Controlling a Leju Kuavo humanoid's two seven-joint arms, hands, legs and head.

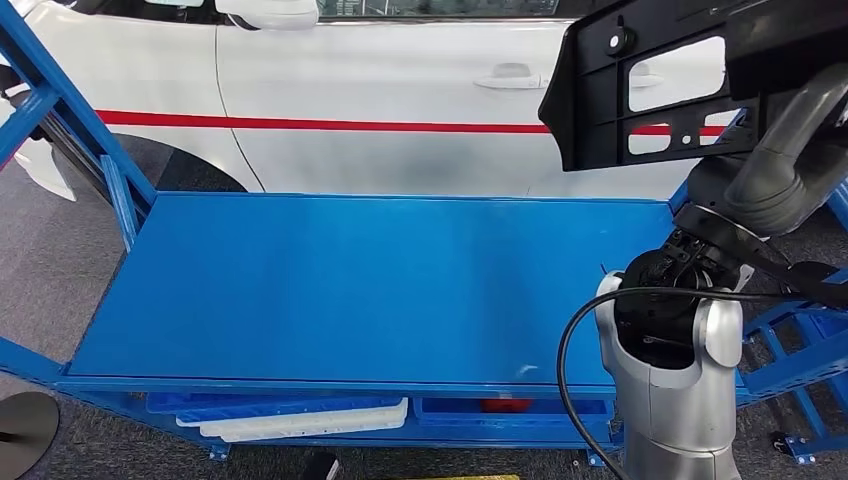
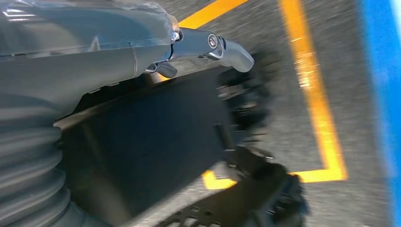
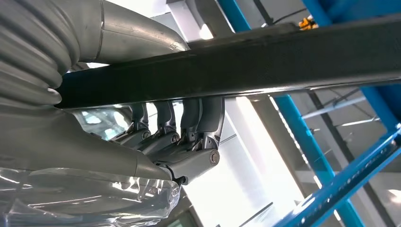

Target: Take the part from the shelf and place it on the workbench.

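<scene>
While the right hand [image 3: 189, 142] grips the black part [image 1: 640, 90] high over the blue bench [image 1: 370, 290], it could slip & drop. Left hand [image 2: 208, 47]: can't tell.

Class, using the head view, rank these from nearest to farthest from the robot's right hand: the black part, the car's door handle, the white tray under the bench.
1. black part, gripped by the right hand, upper right.
2. door handle, to its left.
3. white tray, low on the lower shelf.
</scene>
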